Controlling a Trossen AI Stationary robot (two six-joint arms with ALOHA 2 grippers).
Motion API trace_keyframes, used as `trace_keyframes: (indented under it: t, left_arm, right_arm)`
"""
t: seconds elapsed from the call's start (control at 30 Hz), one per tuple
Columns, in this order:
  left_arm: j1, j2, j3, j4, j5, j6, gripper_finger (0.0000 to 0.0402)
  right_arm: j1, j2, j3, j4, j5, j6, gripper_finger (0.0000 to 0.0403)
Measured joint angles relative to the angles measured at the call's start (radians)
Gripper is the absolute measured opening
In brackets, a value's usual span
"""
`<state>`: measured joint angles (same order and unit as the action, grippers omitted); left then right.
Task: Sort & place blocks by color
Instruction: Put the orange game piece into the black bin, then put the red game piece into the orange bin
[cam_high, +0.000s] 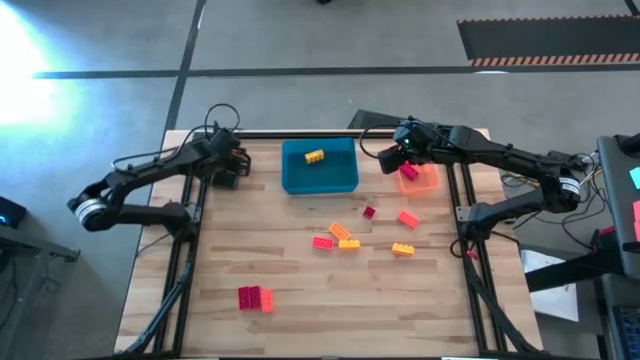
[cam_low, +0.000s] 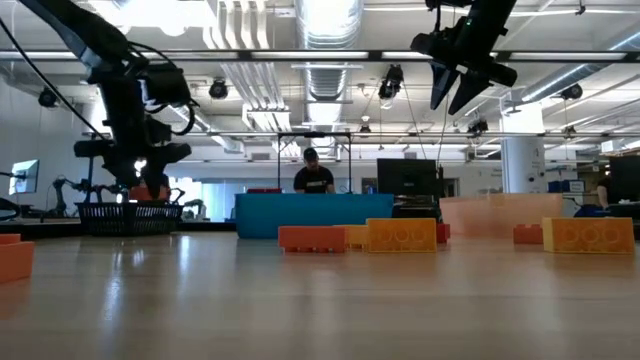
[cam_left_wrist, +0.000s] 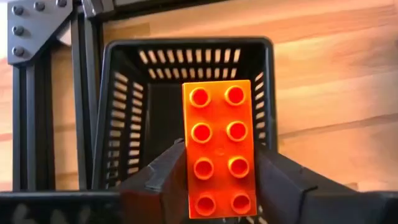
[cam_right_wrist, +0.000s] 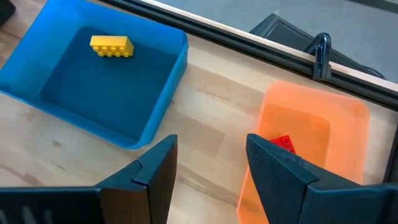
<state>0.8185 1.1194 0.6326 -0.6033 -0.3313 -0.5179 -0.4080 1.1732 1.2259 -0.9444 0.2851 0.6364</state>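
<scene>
Nearest the front edge of the wooden table (cam_high: 300, 320), a red and pink pair of blocks (cam_high: 254, 297) lies by itself, with bare wood open on every side of it. Farther in, toward the right of centre, a loose scatter of red, orange and yellow blocks (cam_high: 340, 238) sits well apart from both arms, with free board between it and the trays. At the back edge, the blue tray (cam_high: 320, 168) holds one yellow block (cam_high: 315, 156), and beside it the orange tray (cam_right_wrist: 311, 134) holds a red block (cam_right_wrist: 283, 142). The right gripper (cam_right_wrist: 208, 168) hangs above the strip of table between these two trays, its fingers apart and nothing between them. At the back left corner, hard against the frame rail, the left gripper (cam_left_wrist: 217, 180) sits over the black slotted basket (cam_left_wrist: 124, 106) with an orange block (cam_left_wrist: 219, 146) between its fingers; whether they press on it or have slackened is hard to judge.
</scene>
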Motion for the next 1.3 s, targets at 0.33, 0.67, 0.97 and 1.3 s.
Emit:
trace_keyframes:
  t: [0.33, 0.67, 0.97, 1.3]
  left_arm:
    - [0.0, -0.009, 0.027, -0.008, -0.025, 0.034, 0.0247]
    - [-0.116, -0.152, 0.108, 0.009, 0.202, -0.032, 0.025]
    - [-0.391, -0.299, 0.096, 0.266, 0.21, -0.131, 0.025]
    - [-0.506, -0.28, 0.095, 0.576, 0.209, -0.155, 0.0251]
  right_arm:
    - [0.0, 0.0, 0.0, 0.001, -0.088, 0.012, 0.0177]
    - [0.091, 0.0, 0.0, 0.026, -0.342, 0.199, 0.0164]
    - [0.258, 0.058, 0.002, 0.034, -0.336, 0.474, 0.0153]
    - [0.268, 0.263, 0.002, -0.018, -0.365, 0.552, 0.0196]
